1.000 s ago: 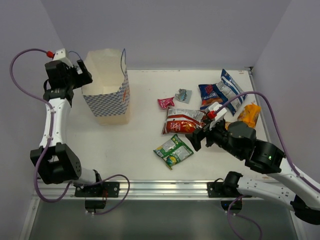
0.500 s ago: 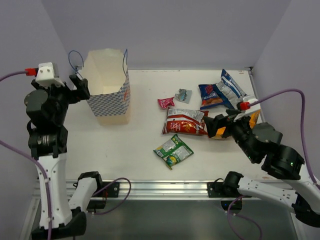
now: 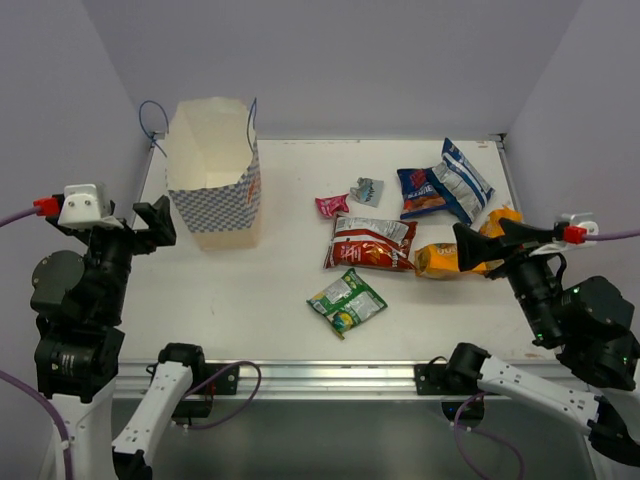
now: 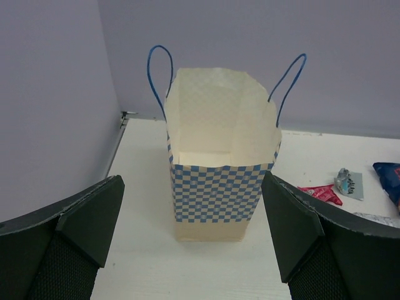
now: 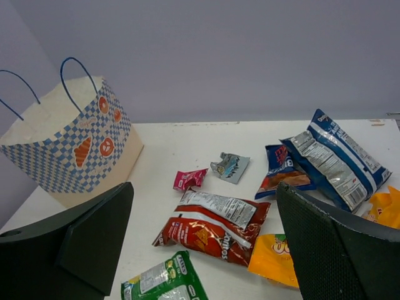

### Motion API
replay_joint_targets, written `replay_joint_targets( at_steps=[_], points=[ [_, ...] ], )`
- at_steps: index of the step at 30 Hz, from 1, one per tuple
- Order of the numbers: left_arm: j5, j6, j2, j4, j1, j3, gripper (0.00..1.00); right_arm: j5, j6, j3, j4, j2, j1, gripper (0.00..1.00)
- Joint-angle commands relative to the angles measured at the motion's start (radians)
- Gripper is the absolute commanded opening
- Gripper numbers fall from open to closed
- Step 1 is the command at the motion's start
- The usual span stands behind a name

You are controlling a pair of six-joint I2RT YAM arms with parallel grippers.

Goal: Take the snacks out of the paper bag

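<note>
Counting eight snacks (image 3: 368,243), one paper bag (image 3: 215,205).

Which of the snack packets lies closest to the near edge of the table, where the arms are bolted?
The green packet: it is the only green one, and every other packet lies farther back.

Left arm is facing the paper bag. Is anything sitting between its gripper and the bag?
Nothing visible. The left gripper is open and faces the upright paper bag, with only bare table between them. The snacks lie towards the right side of the table, out of that path.
</note>
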Motion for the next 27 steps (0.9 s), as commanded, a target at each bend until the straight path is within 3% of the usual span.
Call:
replay_joint_targets(
  at_steps=[1, 9, 27],
  points=[
    [-0.089, -0.006, -0.022, -0.039, -0.012, 0.021, 1.0, 0.048, -0.051, -0.014, 0.07, -0.041, 0.001, 0.99],
    [-0.094, -0.006, -0.02, -0.037, -0.032, -0.003, 1.0, 0.026, -0.096, -0.09, 0.108, -0.179, -0.001, 0.99],
    [-0.075, -0.009, 0.008, -0.014, -0.041, -0.028, 1.0, 0.01, -0.145, -0.1, 0.124, -0.187, 0.001, 0.99]
  ],
)
